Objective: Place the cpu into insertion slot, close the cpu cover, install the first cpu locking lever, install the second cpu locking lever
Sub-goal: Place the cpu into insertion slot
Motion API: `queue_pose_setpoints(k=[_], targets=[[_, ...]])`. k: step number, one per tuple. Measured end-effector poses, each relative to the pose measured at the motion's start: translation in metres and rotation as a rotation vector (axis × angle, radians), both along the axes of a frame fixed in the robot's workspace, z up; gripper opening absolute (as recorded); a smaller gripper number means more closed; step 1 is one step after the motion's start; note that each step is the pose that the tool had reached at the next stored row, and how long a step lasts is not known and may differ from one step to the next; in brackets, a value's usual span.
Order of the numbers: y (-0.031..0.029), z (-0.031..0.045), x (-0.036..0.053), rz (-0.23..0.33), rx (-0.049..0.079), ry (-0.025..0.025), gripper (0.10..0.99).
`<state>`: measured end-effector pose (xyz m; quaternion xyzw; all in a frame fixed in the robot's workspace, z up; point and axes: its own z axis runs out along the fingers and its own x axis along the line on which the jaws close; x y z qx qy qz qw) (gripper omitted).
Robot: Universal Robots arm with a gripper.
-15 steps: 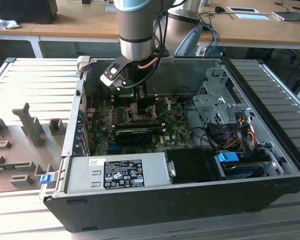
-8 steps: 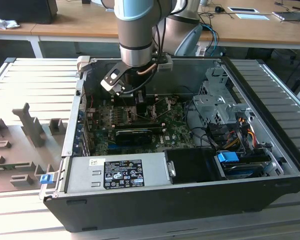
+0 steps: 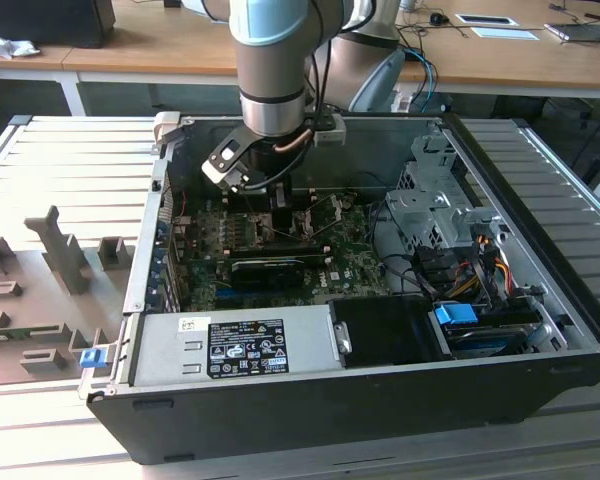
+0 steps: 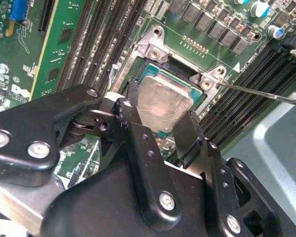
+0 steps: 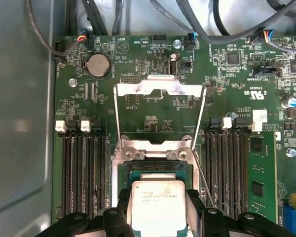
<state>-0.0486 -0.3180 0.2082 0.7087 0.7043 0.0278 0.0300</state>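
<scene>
The cpu [image 5: 158, 202], a pale silver square chip, is between my gripper's [image 5: 159, 210] black fingers [image 5: 122, 200], which are shut on two opposite edges. It is low over the insertion slot [image 5: 153, 165], inside the slot's metal rim [image 4: 155, 47]; whether it rests in the slot I cannot tell. In the second wrist view the cpu [image 4: 163, 101] shows between the same fingers [image 4: 192, 131] of the gripper [image 4: 163, 113]. The cpu cover [image 5: 158, 89], a thin silvery frame, stands swung open beyond the slot. A thin wire locking lever [image 4: 261, 91] sticks out unlatched beside the slot. In the exterior view the gripper [image 3: 280, 205] reaches down into the computer case.
Long black memory slots [image 5: 81, 173] run along both sides of the insertion slot. A round coin battery [image 5: 98, 64] and cable plugs sit beyond the cover. The case walls [image 3: 310, 400], power supply [image 3: 235, 345] and drive cage [image 3: 430, 210] hem in the arm.
</scene>
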Motion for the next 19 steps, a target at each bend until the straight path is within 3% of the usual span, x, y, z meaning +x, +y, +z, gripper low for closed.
queue_pose_setpoints(k=[10, 19], targets=[[0.0029, -0.0062, 0.0025, 0.0, 0.0, 0.0, 0.525], [0.003, -0.0068, 0.0025, 0.0, 0.0, -0.0001, 0.537]])
